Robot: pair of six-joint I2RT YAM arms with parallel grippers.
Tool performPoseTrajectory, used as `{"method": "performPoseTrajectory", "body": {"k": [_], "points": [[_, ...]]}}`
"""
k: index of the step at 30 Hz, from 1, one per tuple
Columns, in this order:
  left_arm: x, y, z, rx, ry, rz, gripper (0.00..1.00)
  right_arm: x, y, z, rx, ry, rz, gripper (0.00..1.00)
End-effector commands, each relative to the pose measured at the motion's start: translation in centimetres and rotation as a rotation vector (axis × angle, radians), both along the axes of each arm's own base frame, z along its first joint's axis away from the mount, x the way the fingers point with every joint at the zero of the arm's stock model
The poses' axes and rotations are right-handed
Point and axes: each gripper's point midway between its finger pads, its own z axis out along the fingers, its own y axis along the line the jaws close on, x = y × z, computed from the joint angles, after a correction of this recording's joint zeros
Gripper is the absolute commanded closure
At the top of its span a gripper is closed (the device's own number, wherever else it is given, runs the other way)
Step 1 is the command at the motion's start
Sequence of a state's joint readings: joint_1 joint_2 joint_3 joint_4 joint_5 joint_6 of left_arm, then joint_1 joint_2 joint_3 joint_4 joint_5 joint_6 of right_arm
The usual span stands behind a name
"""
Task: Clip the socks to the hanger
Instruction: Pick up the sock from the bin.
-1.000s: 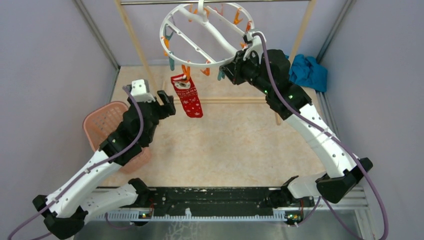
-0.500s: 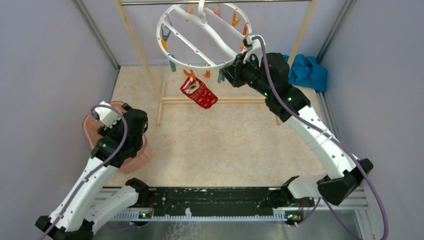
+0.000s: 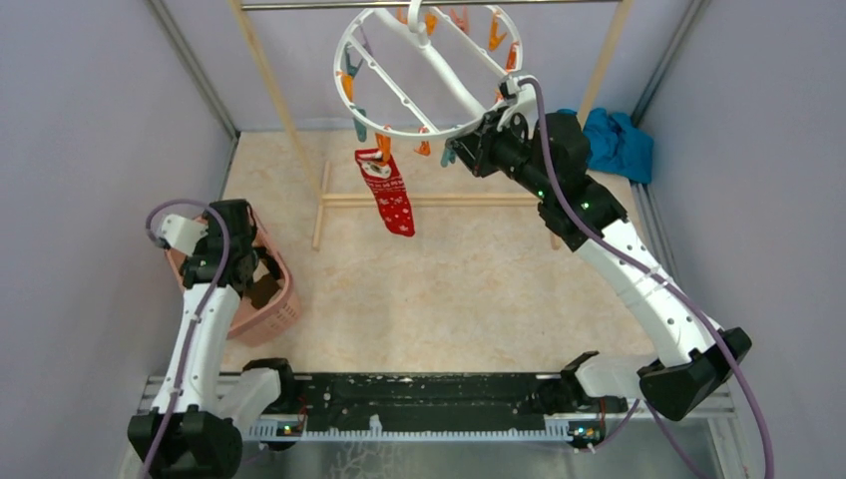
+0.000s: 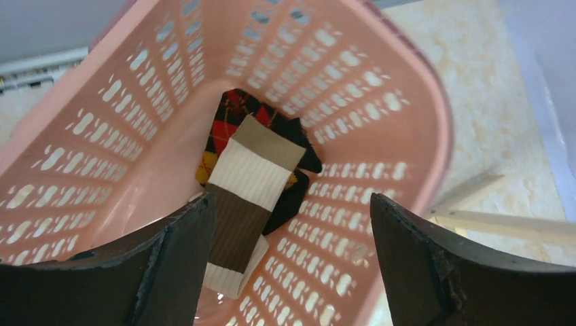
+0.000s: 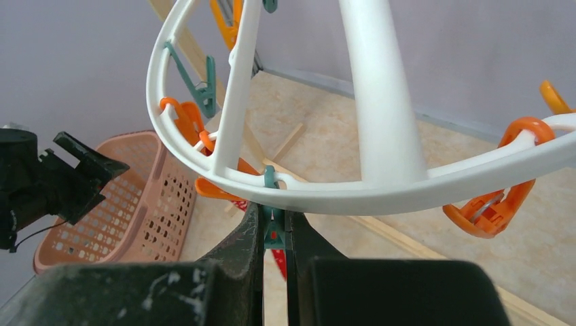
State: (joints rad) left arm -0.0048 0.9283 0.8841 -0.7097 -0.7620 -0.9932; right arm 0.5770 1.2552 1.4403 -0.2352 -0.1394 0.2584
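The white round hanger (image 3: 399, 133) hangs at the top, with orange and teal clips. A red patterned sock (image 3: 389, 195) hangs from an orange clip (image 3: 382, 148) at its near rim. My right gripper (image 3: 454, 150) is shut on a teal clip (image 5: 274, 234) under the ring (image 5: 380, 193). My left gripper (image 3: 249, 269) is open and empty above the pink basket (image 3: 274, 304). In the left wrist view a brown and beige striped sock (image 4: 244, 183) lies on a black, red and yellow argyle sock (image 4: 234, 119) on the basket's bottom, below the gripper (image 4: 292, 224).
A teal-blue cloth (image 3: 617, 143) lies at the back right. The pale wooden rack frame (image 3: 269, 80) stands behind the hanger, and its base bar (image 3: 439, 200) lies on the floor. Grey walls close in both sides.
My left arm has drawn back from the red sock, to the left and down over the basket. The hanger has shifted slightly right and the sock has swung. The right gripper stays on the clip.
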Motion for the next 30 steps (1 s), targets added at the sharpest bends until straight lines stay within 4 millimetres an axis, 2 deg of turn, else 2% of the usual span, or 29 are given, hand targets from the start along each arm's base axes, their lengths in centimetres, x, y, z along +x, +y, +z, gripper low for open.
{"method": "performPoseTrajectory", "body": {"k": [1,4,14,21,22,23,26,30], "points": [[1.0,0.4,-3.7,-0.186,-0.011,0.032,0.13,-1.0,-0.9,2.1,0.046,-0.051,0.013,1.0],[0.5,1.0,-6.4,-0.253,0.017,0.074,0.15,-0.9,-1.0,1.8,0.047,-0.046,0.015,1.0],[0.1,0.7,-13.7,-0.354,0.123,0.111,0.2,-0.8,-1.1,1.4,0.043,-0.031,0.014,1.0],[0.1,-0.3,-16.9,-0.451,0.187,0.113,0.28,-0.6,-1.4,0.9,0.031,-0.019,0.003,1.0],[0.2,-0.4,-17.1,-0.462,0.189,0.109,0.33,-0.6,-1.4,0.8,0.029,-0.017,0.003,1.0],[0.3,-0.6,-17.2,-0.471,0.188,0.105,0.42,-0.7,-1.4,0.8,0.029,-0.016,0.003,1.0],[0.5,-0.8,-17.4,-0.475,0.173,0.09,0.62,-0.6,-1.5,0.6,0.026,-0.012,-0.001,1.0],[0.4,-1.3,-17.8,-0.498,0.177,0.066,0.96,-0.7,-1.7,0.3,0.028,-0.008,-0.01,1.0]]}}
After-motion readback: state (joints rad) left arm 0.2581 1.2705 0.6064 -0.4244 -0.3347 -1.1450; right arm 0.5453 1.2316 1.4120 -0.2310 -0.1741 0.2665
